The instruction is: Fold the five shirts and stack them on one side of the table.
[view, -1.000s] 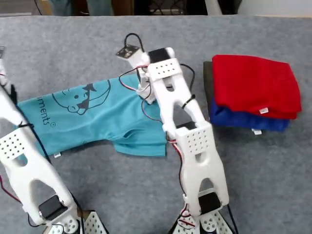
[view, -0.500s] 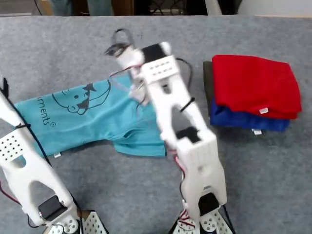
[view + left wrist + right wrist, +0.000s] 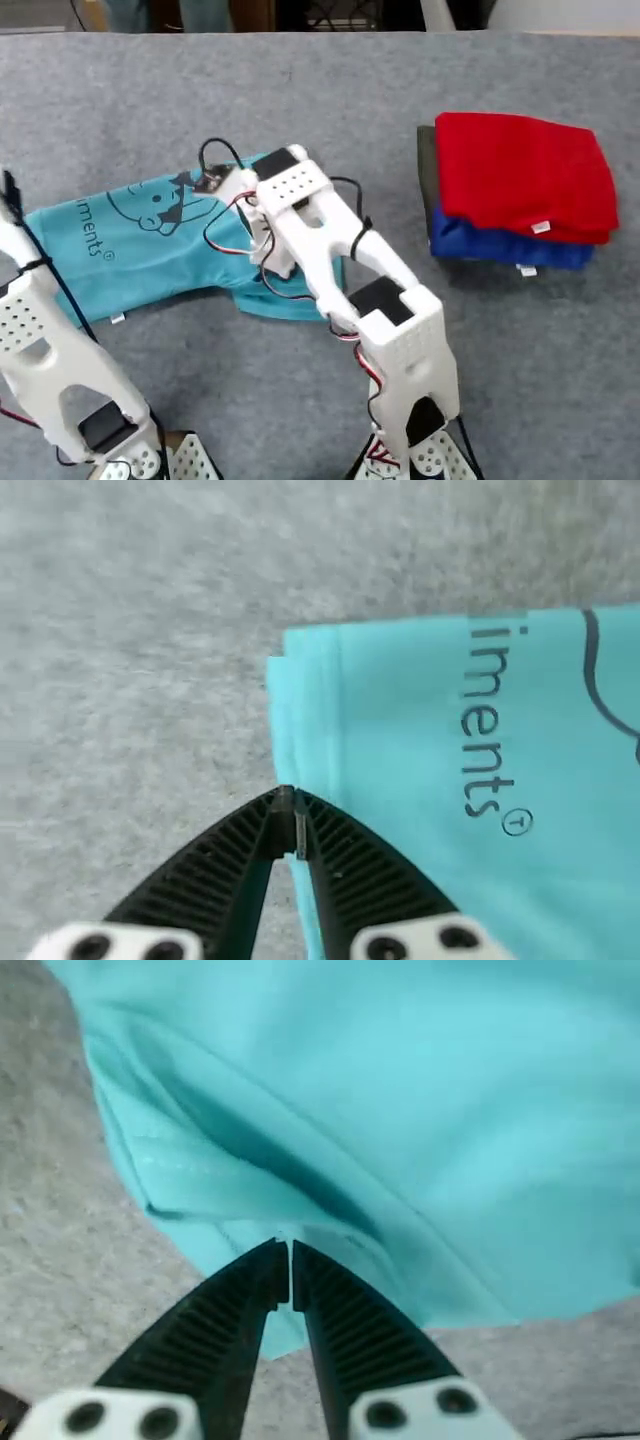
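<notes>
Teal cotton t-shirt w/ dark print (image 3: 150,240) lies flat on grey felt table (image 3: 300,90), left of centre, body partly folded lengthwise, one sleeve bunched at its near right corner. Well apart on the right: folded red shirt (image 3: 520,175) stacked on folded blue shirt (image 3: 490,245).

Left gripper (image 3: 287,805): jaws closed, tips meeting right at the hem edge on the shirt's left end. Can't tell if any cloth is pinched.

Right gripper (image 3: 288,1250): jaws closed to a hairline gap, tips low over the creased sleeve fold at the shirt's right end, no cloth clearly caught.

Handling, judged: fabric is light, limp and a bit slidey on itself but drags on the felt, so it will sag and wrinkle if lifted from one pt. Best hold prob. the doubled hem and sleeve-fold edges, both ends at once, pinching all layers so the fold doesn't slip open. Not fragile, so a firm pinch is ok.
</notes>
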You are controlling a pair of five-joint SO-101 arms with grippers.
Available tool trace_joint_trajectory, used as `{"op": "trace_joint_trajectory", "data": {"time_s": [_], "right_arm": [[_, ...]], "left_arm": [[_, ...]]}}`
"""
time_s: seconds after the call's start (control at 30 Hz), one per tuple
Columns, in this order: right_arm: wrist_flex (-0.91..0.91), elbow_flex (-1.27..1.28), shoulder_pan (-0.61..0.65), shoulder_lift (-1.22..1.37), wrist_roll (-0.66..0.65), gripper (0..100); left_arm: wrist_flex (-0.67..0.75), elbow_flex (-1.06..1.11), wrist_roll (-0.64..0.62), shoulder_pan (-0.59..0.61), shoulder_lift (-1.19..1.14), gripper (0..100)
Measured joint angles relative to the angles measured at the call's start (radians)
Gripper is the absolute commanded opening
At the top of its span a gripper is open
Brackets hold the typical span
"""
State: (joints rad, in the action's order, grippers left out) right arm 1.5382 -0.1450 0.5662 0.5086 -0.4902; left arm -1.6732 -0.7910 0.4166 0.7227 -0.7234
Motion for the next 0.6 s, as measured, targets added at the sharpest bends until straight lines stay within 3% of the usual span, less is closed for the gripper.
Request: {"op": "trace_joint_trajectory", "data": {"time_s": [0.33, 0.6], "right_arm": [[-0.037, 0.158, 0.025, -0.203, 0.015, 1.5], [-0.295, 0.081, 0.034, -0.129, 0.097, 1.5]], "left_arm": [[0.226, 0.239, 0.0, 0.0, 0.0, 3], [0.245, 0.247, 0.015, 0.015, 0.0, 3]]}}
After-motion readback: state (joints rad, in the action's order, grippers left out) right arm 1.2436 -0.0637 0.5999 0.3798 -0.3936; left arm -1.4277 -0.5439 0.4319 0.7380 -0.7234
